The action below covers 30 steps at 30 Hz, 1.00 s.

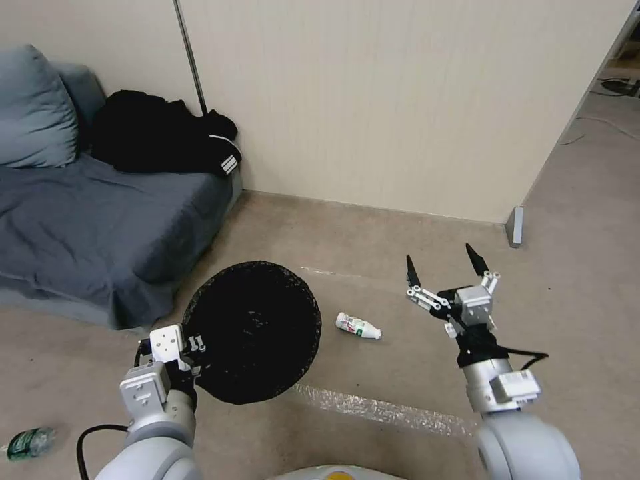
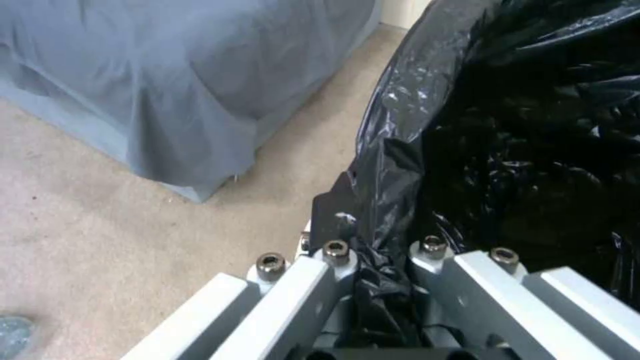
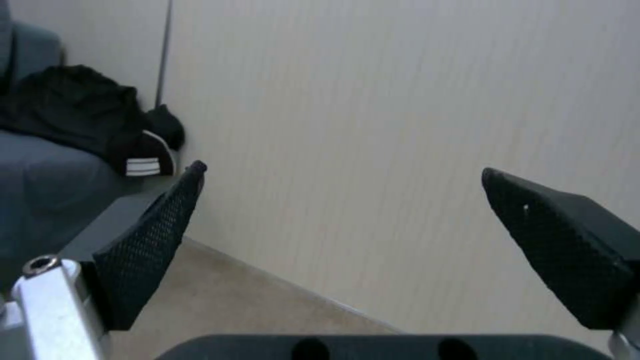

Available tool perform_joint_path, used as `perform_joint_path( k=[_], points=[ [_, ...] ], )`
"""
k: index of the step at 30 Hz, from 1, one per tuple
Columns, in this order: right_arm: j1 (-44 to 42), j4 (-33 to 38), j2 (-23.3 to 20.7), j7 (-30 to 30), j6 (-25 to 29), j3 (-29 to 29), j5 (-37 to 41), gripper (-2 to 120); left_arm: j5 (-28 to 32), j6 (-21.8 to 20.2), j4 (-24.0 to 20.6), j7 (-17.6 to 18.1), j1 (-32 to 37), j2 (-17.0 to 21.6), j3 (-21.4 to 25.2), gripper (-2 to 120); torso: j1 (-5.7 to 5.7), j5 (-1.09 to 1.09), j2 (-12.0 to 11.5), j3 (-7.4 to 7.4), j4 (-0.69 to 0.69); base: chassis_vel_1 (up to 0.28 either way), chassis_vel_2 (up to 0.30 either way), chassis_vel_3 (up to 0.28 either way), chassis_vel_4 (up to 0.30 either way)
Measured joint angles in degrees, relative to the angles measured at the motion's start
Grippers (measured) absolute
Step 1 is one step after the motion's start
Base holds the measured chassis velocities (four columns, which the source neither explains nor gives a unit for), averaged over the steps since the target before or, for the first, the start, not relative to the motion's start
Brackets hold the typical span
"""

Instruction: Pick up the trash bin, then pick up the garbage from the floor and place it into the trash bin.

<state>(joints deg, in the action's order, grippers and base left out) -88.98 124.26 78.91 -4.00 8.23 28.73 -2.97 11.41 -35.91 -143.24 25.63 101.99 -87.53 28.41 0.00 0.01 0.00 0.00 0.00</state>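
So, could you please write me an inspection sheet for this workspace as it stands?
Surface: beige carpet floor, a tape strip near the robot.
Job's things: trash bin with black liner, held at its rim; white bottle lying beside it; green-labelled bottle at far left.
Clutter: black clothes on the grey sofa.
Grippers: left gripper clamped on the bin's rim; right gripper open, raised above the floor.
Cables: black cable by the left arm.
Surroundings: pale wall panel.

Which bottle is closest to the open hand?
The white bottle on the carpet between the bin and the open right hand; the green one lies far left.
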Motion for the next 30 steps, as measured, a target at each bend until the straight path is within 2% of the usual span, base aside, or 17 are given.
perform_joint_path(
  k=[11, 17, 21, 23, 24, 26, 27, 30],
  points=[
    [9.02, -12.99, -7.57, -3.51, 1.25, -4.05, 1.47, 100, -1.26, 0.16, 0.0, -0.56, -0.04, -0.14, 0.15, 0, 0.0, -0.01, 0.0, 0.0, 0.0, 0.0, 0.0, 0.0, 0.0],
    [14.5, -21.96, -12.04, -6.37, 3.2, -9.24, 1.53, 100, -1.76, 0.25, 0.37, -0.65, -0.25, -0.12, 0.05, 0, 0.0, -0.01, 0.0, 0.0, 0.0, 0.0, 0.0, 0.0, 0.0],
    [16.14, -24.5, -12.19, -6.93, 3.87, -10.8, 1.51, 100, -1.85, 0.29, 0.43, -0.66, -0.25, -0.1, 0.03, 0, 0.0, -0.01, 0.0, 0.0, -0.01, 0.0, 0.0, 0.0, 0.0],
    [19.52, -29.66, -11.83, -7.87, 5.16, -13.84, 1.22, 100, -2.08, 0.37, 0.5, -0.68, -0.2, -0.05, 0.03, 0, 0.0, -0.01, 0.0, 0.0, 0.0, 0.0, 0.0, 0.0, 0.0],
    [19.52, -29.66, -11.83, -7.87, 5.16, -13.84, 1.22, 100, -2.08, 0.37, 0.5, -0.68, -0.2, -0.05, 0.03, 0, 0.0, -0.01, 0.0, 0.0, 0.0, 0.0, 0.0, 0.0, 0.0],
    [24.09, -37.08, -10.85, -9.63, 6.87, -16.62, 0.25, 100, -2.31, 0.42, 0.51, -0.69, -0.14, -0.06, 0.08, 0, 0.0, -0.02, 0.0, 0.0, 0.02, 0.0, 0.0, 0.0, 0.0],
    [24.09, -37.08, -10.85, -9.63, 6.87, -16.62, 0.25, 100, -2.31, 0.42, 0.51, -0.69, -0.14, -0.06, 0.08, 0, 0.0, -0.02, 0.0, 0.0, 0.02, 0.0, 0.0, 0.0, 0.0],
    [28.87, -45.37, -9.31, -12.65, 9.9, -18.85, -0.49, 100, -2.5, 0.44, 0.51, -0.69, 0.04, -0.04, 0.19, 0, 0.0, -0.01, 0.0, 0.0, 0.0, 0.0, 0.0, 0.0, 0.0]
  ],
)
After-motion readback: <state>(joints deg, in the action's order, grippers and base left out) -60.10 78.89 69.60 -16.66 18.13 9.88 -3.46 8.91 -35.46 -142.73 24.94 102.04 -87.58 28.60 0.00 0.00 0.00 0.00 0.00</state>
